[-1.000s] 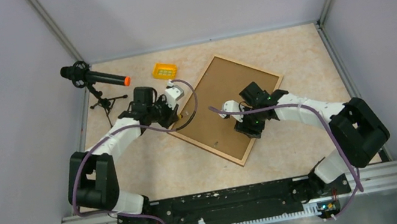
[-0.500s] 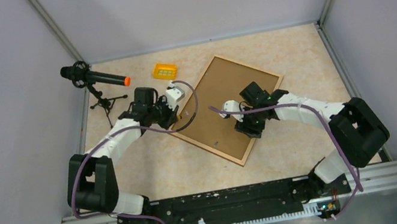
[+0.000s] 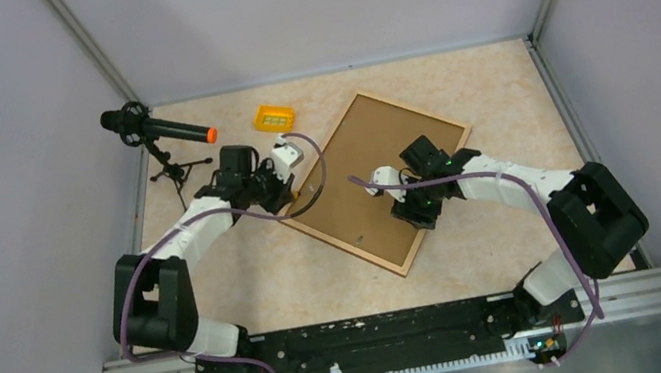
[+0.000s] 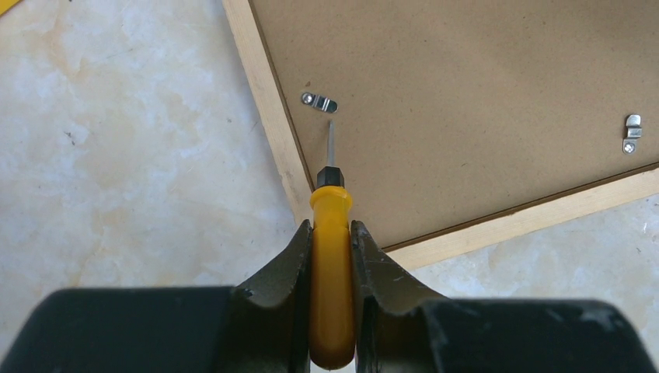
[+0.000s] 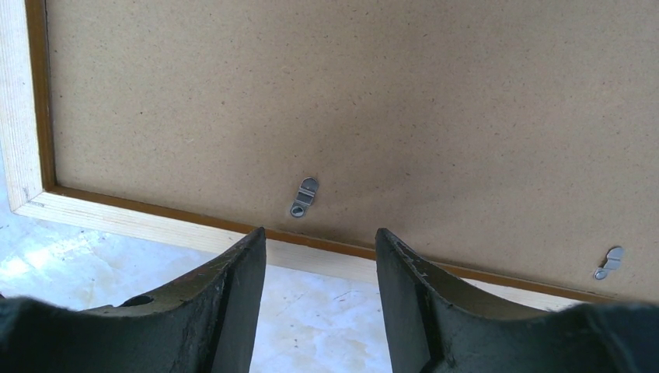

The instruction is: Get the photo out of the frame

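- Frame [image 3: 355, 147]: laid back-up on the bench [image 3: 259, 269], between the two arms.
- Left claw [image 4: 332, 233]: clenched on a yellow screwdriver [image 4: 331, 203], whose tip is held just beside a metal clip [image 4: 319, 102].
- Right claw [image 5: 319, 237]: released and held over the frame's rim, with nothing grasped.

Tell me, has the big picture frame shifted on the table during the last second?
No. The frame lies back-up at the same angle, and its far corner is just as close to the small yellow bin as before.
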Robot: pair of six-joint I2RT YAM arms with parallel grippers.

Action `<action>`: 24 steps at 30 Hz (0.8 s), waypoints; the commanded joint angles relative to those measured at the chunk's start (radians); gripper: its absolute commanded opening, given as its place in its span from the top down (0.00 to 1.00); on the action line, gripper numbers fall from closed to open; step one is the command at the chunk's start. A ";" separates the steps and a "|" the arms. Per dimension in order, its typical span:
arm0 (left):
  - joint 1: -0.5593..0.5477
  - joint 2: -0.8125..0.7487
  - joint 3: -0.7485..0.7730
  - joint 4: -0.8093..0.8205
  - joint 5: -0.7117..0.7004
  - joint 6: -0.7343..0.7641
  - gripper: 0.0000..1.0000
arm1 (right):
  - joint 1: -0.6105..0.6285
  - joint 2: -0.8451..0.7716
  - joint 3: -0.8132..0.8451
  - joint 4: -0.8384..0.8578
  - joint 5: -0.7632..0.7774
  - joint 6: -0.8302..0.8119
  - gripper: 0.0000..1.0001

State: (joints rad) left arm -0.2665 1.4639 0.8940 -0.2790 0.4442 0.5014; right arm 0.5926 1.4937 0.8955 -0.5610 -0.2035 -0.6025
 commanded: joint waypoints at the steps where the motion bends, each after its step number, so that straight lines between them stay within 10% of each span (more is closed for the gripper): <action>1: -0.016 0.052 -0.008 0.002 0.048 -0.008 1.00 | -0.007 0.001 0.011 0.024 -0.010 -0.008 0.47; 13: -0.045 0.052 0.051 -0.026 0.068 -0.036 1.00 | -0.069 -0.032 0.041 0.015 -0.058 0.071 0.47; 24: -0.045 -0.103 0.144 -0.076 0.048 -0.122 1.00 | -0.596 -0.128 0.039 0.059 -0.266 0.479 0.43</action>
State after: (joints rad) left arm -0.3088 1.4311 0.9710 -0.3538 0.4789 0.4156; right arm 0.1497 1.4281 0.9382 -0.5320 -0.3866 -0.2779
